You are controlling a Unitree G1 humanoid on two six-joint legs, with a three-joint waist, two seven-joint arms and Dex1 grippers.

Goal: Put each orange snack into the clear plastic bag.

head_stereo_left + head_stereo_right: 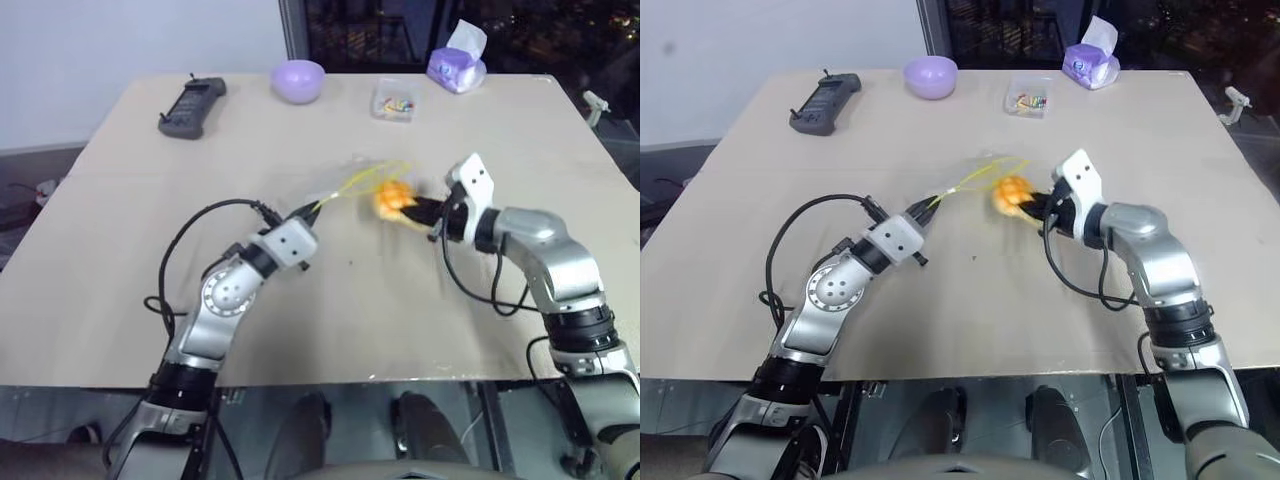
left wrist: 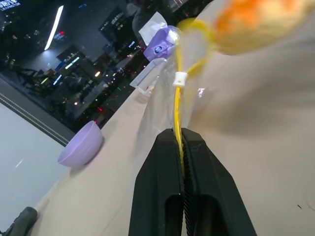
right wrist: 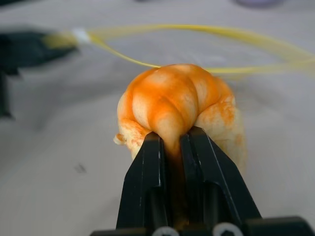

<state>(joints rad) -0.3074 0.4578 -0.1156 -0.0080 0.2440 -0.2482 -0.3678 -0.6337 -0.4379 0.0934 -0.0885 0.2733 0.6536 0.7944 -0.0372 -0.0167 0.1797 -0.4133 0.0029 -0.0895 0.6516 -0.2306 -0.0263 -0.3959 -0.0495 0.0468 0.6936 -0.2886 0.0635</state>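
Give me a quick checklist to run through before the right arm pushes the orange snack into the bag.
1. Right gripper shut on the orange snack: ok, fingers pinch it.
2. Left gripper shut on the clear plastic bag at its yellow seal strip: ok.
3. Bag mouth open: ok, the strip forms a loop.
4. Snack lined up with the mouth: ok, it sits right at the loop.
5. Snack already inside the bag: cannot tell.
6. Purple bowl and small clear box clear of the path: ok, far back on the table.

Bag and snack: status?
Left claw shut on bag seal strip, mouth held open. Right claw shut on snack, lifted at the bag's mouth, not yet inside. Nothing in the way.
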